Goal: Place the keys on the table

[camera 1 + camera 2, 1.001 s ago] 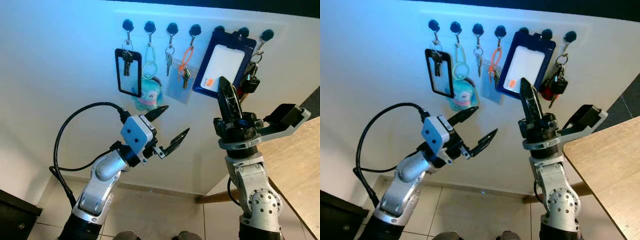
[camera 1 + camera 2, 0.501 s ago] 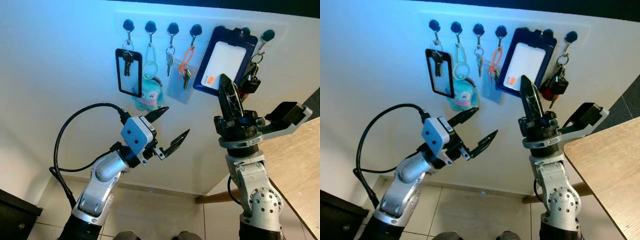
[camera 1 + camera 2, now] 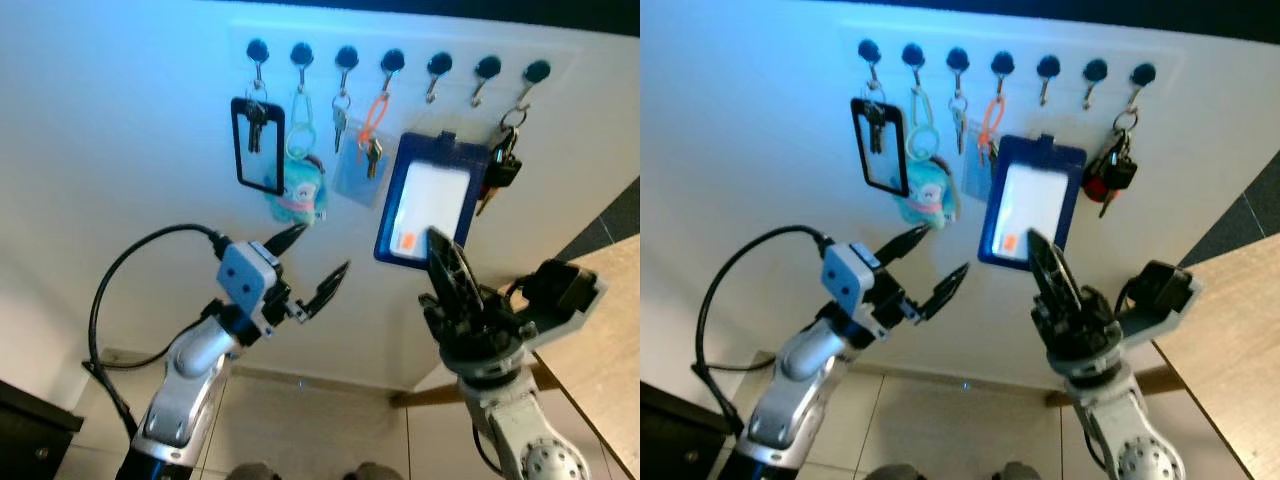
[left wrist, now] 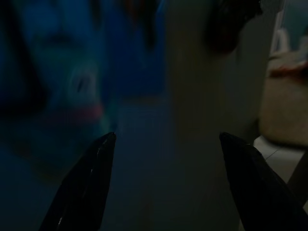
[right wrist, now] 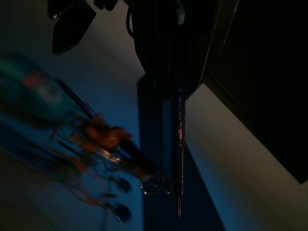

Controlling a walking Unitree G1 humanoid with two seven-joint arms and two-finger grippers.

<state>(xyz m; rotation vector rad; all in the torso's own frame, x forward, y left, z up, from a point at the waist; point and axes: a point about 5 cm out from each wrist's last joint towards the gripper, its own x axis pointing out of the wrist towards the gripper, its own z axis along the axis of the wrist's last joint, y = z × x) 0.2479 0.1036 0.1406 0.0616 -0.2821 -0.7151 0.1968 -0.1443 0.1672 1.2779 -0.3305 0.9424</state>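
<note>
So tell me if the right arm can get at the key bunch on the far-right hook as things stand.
Probably not yet. The right gripper is shut on the blue badge holder, just lifted off its hooks, so it is occupied. The key bunch itself hangs unobstructed on the end hook, above the gripper.

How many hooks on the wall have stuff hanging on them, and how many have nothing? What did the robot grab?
Hooks with something hanging: 5
Bare hooks: 2
Total: 7 hooks
Off the hooks, held in the right pincer: 1 blue card holder
</note>
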